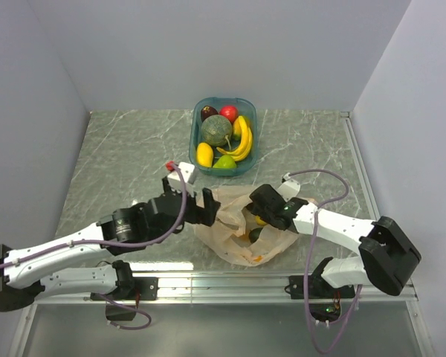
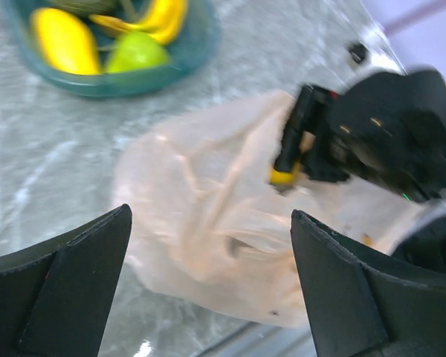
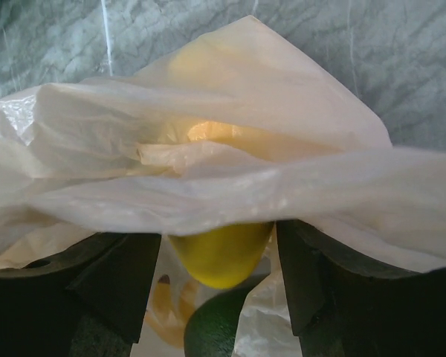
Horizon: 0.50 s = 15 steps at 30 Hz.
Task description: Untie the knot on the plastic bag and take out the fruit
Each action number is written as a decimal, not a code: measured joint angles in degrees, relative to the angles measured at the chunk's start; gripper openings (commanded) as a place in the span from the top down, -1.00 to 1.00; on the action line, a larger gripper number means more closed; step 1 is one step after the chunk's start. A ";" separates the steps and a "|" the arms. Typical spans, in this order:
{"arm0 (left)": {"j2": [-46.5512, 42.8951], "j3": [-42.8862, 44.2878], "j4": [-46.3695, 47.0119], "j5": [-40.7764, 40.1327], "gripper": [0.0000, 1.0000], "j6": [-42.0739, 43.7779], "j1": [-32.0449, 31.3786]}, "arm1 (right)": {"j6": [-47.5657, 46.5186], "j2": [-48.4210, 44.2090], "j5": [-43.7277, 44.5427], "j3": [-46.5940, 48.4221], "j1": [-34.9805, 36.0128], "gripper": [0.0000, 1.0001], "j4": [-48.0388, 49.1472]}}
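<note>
Here, right fingers (image 3: 334, 290) open around yellow fruit (image 3: 219, 260), half-hidden under plastic bag (image 3: 208, 186); left fingers (image 2: 67, 290) wide apart, empty.

"What colour are the arms?"

"White shells on the left arm (image 1: 56, 256) and the right arm (image 1: 334, 227), with black joint housings just behind the fingers."

"And the fingers?"

"The left fingers (image 2: 67, 290) are broad, matte black wedges. The right fingers (image 3: 111, 286) are the same."

"Any wiring?"

"A greyish-purple cable (image 1: 183, 202) loops back from each wrist. A green light (image 1: 288, 210) glows behind the right fingers."
</note>
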 measured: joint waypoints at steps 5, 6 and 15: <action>-3.67 -2.12 -1.03 -0.92 -0.88 0.94 5.42 | -1.16 2.62 -0.44 0.04 -0.59 -0.57 2.36; -4.04 -2.51 -1.11 -1.03 -0.88 1.16 6.12 | -1.92 3.15 -0.48 0.11 -0.59 -0.59 2.40; -4.39 -6.34 -0.63 -0.72 -0.89 4.11 9.73 | -6.43 -0.13 0.57 0.17 -0.57 -0.65 2.80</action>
